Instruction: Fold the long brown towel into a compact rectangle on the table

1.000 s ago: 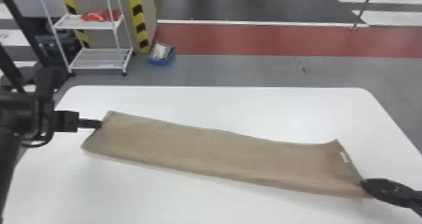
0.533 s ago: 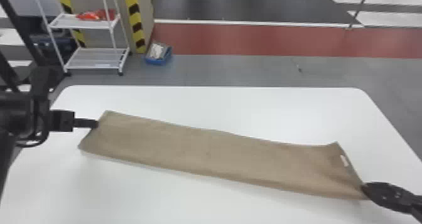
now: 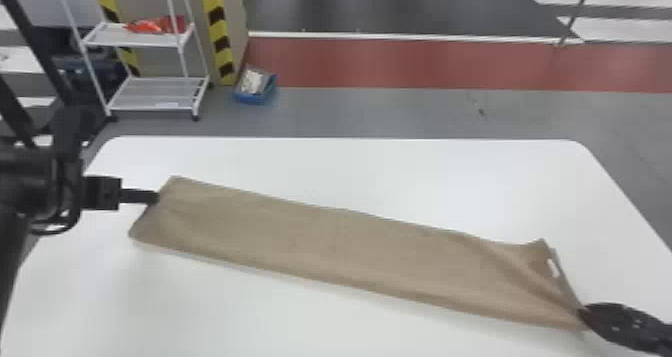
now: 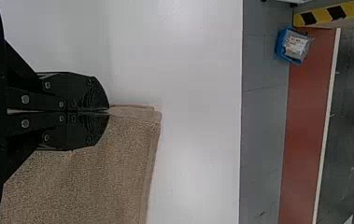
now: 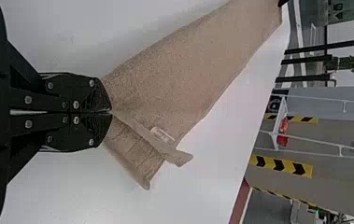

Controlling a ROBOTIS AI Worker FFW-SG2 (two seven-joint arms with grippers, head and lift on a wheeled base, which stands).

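Head view: brown towel (image 3: pixel 350 246) across worktop (image 3: pixel 300 326), L hand (image 3: pixel 157 197) at one end, R hand (image 3: pixel 583 313) at other. L wrist view: L hand (image 4: pixel 109 111) closed w/ towel edge pinched. R wrist view: R hand (image 5: pixel 111 112) closed on towel nr corner

A white metal rack (image 3: pixel 157 100) is standing on the smooth grey floor (image 3: pixel 375 113), its dark casters (image 3: pixel 195 117) touching it. A shiny red-orange plastic package (image 3: pixel 155 26) is lying on the rack's upper shelf. Yellow-and-black striped tape (image 3: pixel 217 28) is running up a beige upright panel (image 3: pixel 237 13) behind the rack. Near the panel's foot, a blue open box (image 3: pixel 254 100) is holding something pale and wrapped. A flat red floor band (image 3: pixel 400 65) is stretching beside a thin white line (image 3: pixel 400 37).
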